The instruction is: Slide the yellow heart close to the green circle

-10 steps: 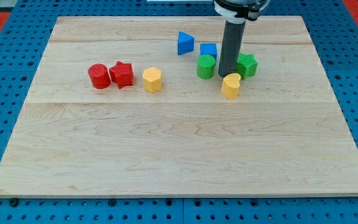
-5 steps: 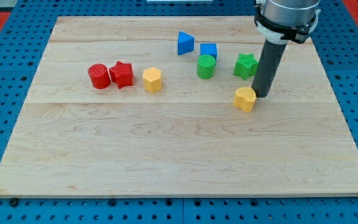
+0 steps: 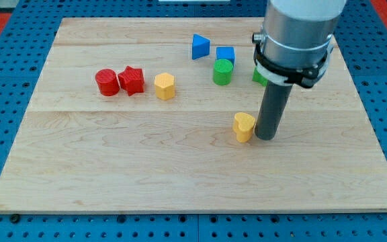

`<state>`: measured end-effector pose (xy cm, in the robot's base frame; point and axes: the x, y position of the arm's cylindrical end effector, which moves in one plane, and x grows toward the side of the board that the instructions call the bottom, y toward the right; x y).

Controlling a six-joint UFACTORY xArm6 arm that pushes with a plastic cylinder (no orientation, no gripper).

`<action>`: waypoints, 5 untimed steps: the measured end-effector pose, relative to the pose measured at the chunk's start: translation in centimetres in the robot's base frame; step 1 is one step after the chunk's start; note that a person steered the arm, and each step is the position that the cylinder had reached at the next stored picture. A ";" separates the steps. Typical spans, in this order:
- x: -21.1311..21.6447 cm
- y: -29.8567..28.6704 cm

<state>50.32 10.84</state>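
The yellow heart (image 3: 244,126) lies right of the board's middle, well below the green circle (image 3: 223,71), which stands in the upper middle. My tip (image 3: 266,137) rests on the board right against the heart's right side. The rod and the arm body above it rise over the upper right of the board and hide most of the green star (image 3: 258,75).
A blue triangle (image 3: 201,46) and a blue cube (image 3: 225,54) sit just above the green circle. A yellow hexagon (image 3: 164,86), a red star (image 3: 132,80) and a red cylinder (image 3: 107,82) form a row at the left. The wooden board (image 3: 113,175) lies on a blue pegboard.
My tip went from between the green blocks round to the heart's right side. The yellow heart slid down and then left, further from the green circle.
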 end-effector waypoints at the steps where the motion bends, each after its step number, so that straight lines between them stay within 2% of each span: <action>1: 1.0 -1.8; 5: -4.0 -7.4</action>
